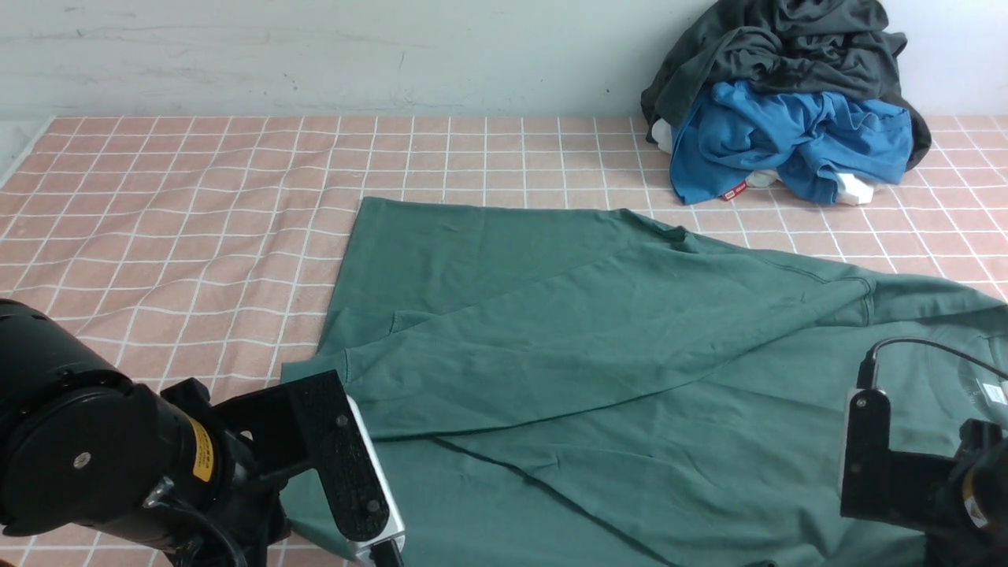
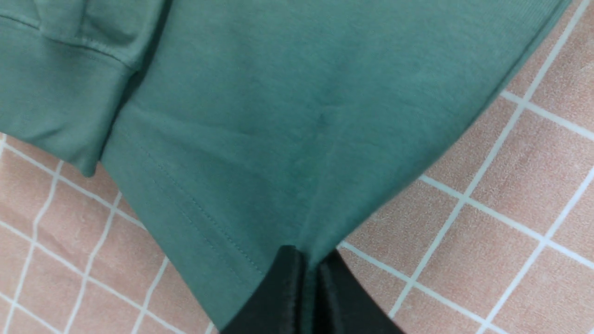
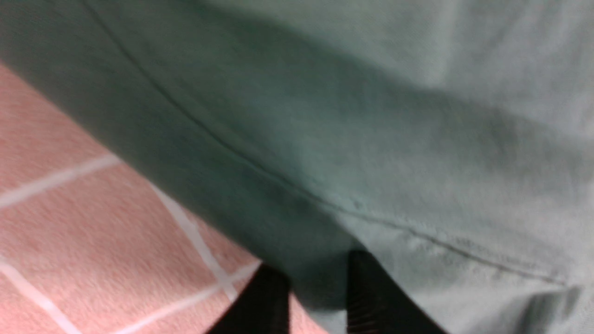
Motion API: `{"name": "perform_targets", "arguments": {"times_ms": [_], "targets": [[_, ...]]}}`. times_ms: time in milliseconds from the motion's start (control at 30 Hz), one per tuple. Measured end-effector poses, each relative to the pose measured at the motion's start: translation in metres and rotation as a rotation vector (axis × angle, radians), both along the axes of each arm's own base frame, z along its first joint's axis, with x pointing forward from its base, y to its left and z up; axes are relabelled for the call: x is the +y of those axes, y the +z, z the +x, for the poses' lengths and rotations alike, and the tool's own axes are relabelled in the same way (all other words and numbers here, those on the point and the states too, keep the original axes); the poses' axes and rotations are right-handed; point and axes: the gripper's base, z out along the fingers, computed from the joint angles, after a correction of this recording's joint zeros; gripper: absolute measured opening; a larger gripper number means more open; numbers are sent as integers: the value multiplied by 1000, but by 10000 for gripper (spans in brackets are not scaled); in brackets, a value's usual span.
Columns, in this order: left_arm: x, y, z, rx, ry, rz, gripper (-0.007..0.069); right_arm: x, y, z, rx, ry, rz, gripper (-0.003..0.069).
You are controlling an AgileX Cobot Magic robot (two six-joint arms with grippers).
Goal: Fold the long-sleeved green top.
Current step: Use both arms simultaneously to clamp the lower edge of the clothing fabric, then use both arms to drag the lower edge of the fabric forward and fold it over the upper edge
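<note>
Front view, green top (image 1: 551, 339): spread wide over the pink, white-lined worktop (image 1: 157, 228), layered and creased, running out of frame at right and bottom.
Front view, white patch (image 1: 994, 394): on the green top, near the right edge; absent from both wrist views.
Front view, far right: charcoal garment (image 1: 787, 47) bunched up with blue garment (image 1: 787, 142), beyond the green top; seen only here.
Front view, arms: left arm (image 1: 102, 449) and right arm (image 1: 906, 472) low over the near part; fingertip contact too hidden to judge.
Left wrist view, left claw (image 2: 312, 266): together, clamped on the green top, cloth drawn into a ridge at the tips.
Right wrist view, right claw (image 3: 319, 278): apart, green cloth between the fingers; firm hold impossible to confirm.
Right wrist view, seam (image 3: 260, 167): curving close to the cloth's edge, slightly blurred.
</note>
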Motion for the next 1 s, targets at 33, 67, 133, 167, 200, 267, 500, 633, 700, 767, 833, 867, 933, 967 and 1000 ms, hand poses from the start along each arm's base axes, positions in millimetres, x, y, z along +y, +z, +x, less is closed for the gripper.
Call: {"name": "perform_targets", "arguments": {"times_ms": [33, 67, 133, 167, 200, 267, 500, 633, 700, 767, 833, 867, 933, 967, 1000], "targets": [[0, 0, 0, 2, 2, 0, 6, 0, 1, 0, -2, -5, 0, 138], [0, 2, 0, 11, 19, 1, 6, -1, 9, 0, -39, -38, 13, 59], [0, 6, 0, 19, 38, -2, 6, -1, 21, 1, -92, -70, 29, 18], [-1, 11, 2, 15, 59, -12, 6, -2, 30, 1, -127, -97, 37, 2], [-2, 16, 4, 9, 86, -27, 6, -3, 37, 1, -152, -116, 43, -1], [-2, 25, 10, -5, 155, -64, 6, -4, 51, 2, -199, -142, 55, -4], [11, 72, 69, -145, 450, -238, 7, -5, 96, 41, -422, -222, 165, -4], [13, 80, 138, -224, 534, -278, 7, -9, 114, 94, -567, -268, 257, -4], [12, 76, 174, -259, 546, -278, 7, -11, 114, 119, -607, -283, 291, -4], [12, 69, 203, -277, 564, -271, 7, -12, 108, 142, -619, -291, 304, -4], [11, 61, 233, -292, 581, -270, 7, -12, 98, 165, -618, -292, 307, -4], [10, 46, 252, -285, 590, -260, 7, -12, 89, 179, -611, -296, 306, -4], [8, 31, 276, -288, 597, -259, 7, -13, 72, 201, -592, -309, 302, -4], [7, 26, 283, -291, 597, -257, 7, -13, 67, 207, -587, -319, 303, -2], [6, 18, 294, -300, 598, -259, 7, -14, 59, 216, -577, -329, 299, 1]]}}
